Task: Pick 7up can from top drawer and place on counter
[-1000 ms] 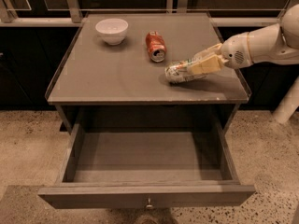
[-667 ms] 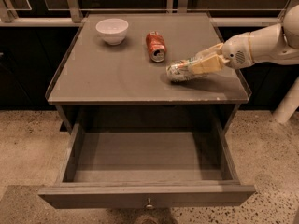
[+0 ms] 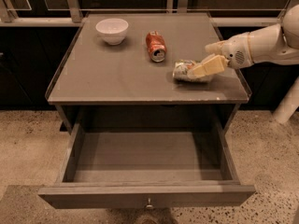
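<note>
The 7up can (image 3: pixel 183 71), pale silver with green, lies on its side on the counter (image 3: pixel 117 73) at the right front. My gripper (image 3: pixel 200 59) reaches in from the right. Its fingers are spread: the lower finger (image 3: pixel 208 67) lies across the can's right end and the upper one (image 3: pixel 214 47) stands clear behind it. The top drawer (image 3: pixel 147 197) is pulled fully out below the counter and shows an empty grey floor, with its small knob at the front centre.
A red-orange can (image 3: pixel 156 45) lies on its side mid-counter, left of and behind the 7up can. A white bowl (image 3: pixel 112 30) stands at the back left. My white arm (image 3: pixel 266 43) crosses the counter's right edge. Speckled floor surrounds the cabinet.
The fingers have spread apart; earlier they were shut on the can. The can now rests on the counter, at nearly the same spot.
</note>
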Controlling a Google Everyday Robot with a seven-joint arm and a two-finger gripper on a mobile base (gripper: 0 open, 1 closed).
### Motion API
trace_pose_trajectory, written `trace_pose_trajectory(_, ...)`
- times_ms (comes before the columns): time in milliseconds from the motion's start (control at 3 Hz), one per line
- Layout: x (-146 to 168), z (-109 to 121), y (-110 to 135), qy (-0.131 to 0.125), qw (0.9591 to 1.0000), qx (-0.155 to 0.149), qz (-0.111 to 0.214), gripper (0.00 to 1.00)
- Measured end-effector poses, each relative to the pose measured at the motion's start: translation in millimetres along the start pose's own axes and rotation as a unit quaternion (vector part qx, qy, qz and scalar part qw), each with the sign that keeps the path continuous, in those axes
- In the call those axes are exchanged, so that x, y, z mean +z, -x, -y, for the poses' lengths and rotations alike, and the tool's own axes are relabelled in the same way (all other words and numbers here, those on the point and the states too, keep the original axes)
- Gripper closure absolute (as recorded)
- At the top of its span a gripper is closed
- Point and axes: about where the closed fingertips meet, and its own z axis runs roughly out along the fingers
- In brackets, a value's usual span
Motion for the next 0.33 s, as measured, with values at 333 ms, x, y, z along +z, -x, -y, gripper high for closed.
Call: trace_pose_trajectory(333,0.0,0.0,0.0,0.000,1.0000,0.000,0.000,0.00)
